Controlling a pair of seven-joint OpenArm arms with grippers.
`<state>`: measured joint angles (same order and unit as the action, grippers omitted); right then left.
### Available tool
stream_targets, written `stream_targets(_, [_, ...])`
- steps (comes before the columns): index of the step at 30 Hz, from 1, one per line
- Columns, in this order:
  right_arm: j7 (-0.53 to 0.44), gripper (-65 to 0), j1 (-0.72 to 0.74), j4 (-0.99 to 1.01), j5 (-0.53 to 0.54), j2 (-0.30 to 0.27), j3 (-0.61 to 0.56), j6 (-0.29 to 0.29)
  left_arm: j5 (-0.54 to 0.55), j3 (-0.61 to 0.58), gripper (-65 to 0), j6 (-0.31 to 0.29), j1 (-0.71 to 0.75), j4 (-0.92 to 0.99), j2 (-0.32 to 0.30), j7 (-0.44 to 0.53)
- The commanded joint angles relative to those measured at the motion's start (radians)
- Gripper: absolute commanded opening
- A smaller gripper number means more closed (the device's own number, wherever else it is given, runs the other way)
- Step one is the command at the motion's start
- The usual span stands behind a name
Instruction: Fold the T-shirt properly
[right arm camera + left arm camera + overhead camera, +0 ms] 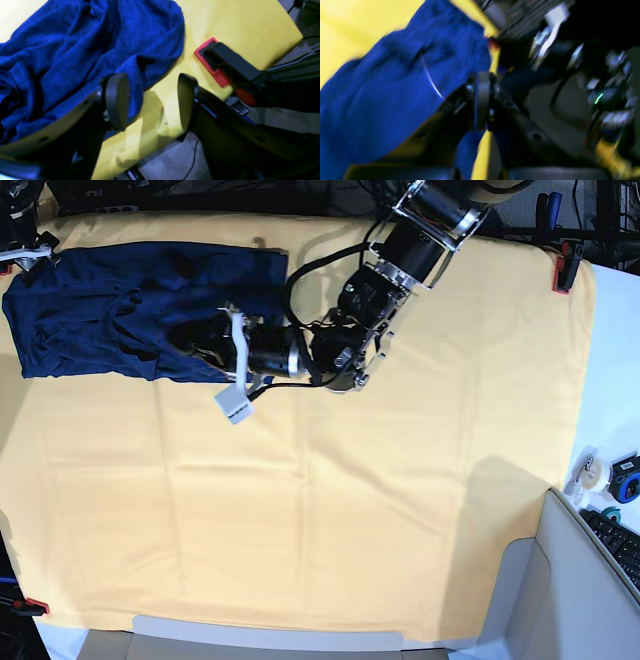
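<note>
The T-shirt [120, 315], dark navy blue, lies bunched in a rough rectangle at the far left of the yellow table cloth [330, 500]. My left arm reaches across from the far right, and its gripper [198, 340] is raised over the shirt's lower right edge. In the blurred left wrist view the left gripper [482, 100] is shut, with blue fabric [382, 95] to its left and a strip of blue showing at the pads. My right gripper [152, 102] hangs open over the cloth's edge. Its left finger [116, 100] is over the T-shirt's [87, 45] hem, with nothing between the fingers.
A red and black clamp [215, 62] grips the cloth's edge just beyond my right gripper, with floor and cables below it. Another clamp [562, 268] holds the far right corner. Tape rolls [592, 470] and a keyboard [620, 545] lie off the cloth at right.
</note>
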<state>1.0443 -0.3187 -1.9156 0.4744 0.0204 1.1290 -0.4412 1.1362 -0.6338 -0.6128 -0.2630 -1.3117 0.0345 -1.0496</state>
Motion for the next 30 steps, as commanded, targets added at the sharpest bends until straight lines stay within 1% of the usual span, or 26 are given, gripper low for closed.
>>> stream_targets(1, [-0.025, -34.3, 0.000, -0.020, 0.016, -0.021, 0.010, -0.001, 0.014, 0.006, -65.0, -0.006, -0.019, -0.021, -0.017, 0.007])
stream_targets(4, [-0.023, -34.3, 0.016, -0.018, 0.017, -0.090, 0.012, -0.006, 0.014, 0.006, -63.5, -0.006, -0.012, -0.032, -0.087, 0.004])
stream_targets(9, [-0.020, -34.0, 0.031, -0.009, 0.017, -0.211, 0.013, -0.104, 0.014, 0.007, -63.4, -0.006, 0.029, -0.032, -0.166, 0.015])
stream_targets(10, [-0.019, -34.0, 0.036, 0.008, 0.017, -0.233, 0.013, -0.115, 0.014, 0.006, -63.4, -0.006, 0.035, -0.032, -0.173, 0.024])
stream_targets(12, [-0.019, -33.9, 0.057, 0.087, 0.027, -0.300, 0.013, -0.147, 0.014, -0.001, -63.4, -0.006, 0.041, -0.032, -0.190, 0.048])
stream_targets(14, [-0.008, -33.9, 0.079, 0.219, 0.088, -0.373, 0.013, -0.186, 0.014, -0.002, -63.4, -0.006, 0.043, -0.032, -0.203, 0.058])
stream_targets(18, [0.069, -33.9, 0.123, 0.537, 0.261, -0.529, 0.013, -0.257, 0.014, -0.001, -63.4, -0.006, 0.060, -0.032, -0.230, 0.059])
stream_targets(20, [0.083, -33.9, 0.142, 0.658, 0.321, -0.578, 0.006, -0.257, 0.014, 0.001, -63.3, -0.006, 0.061, -0.032, -0.239, 0.061])
stream_targets(21, [0.086, -33.9, 0.151, 0.707, 0.344, -0.598, 0.004, -0.257, 0.014, -0.001, -63.3, -0.006, 0.061, -0.032, -0.241, 0.061])
stream_targets(24, [0.087, -33.9, 0.178, 0.781, 0.372, -0.629, -0.027, -0.257, 0.014, -0.001, -63.3, -0.006, 0.061, -0.032, -0.241, 0.061])
stream_targets(30, [0.087, -33.9, 0.258, 0.850, 0.383, -0.627, -0.155, -0.257, 0.012, -0.001, -63.3, -0.006, 0.061, -0.032, -0.239, 0.061])
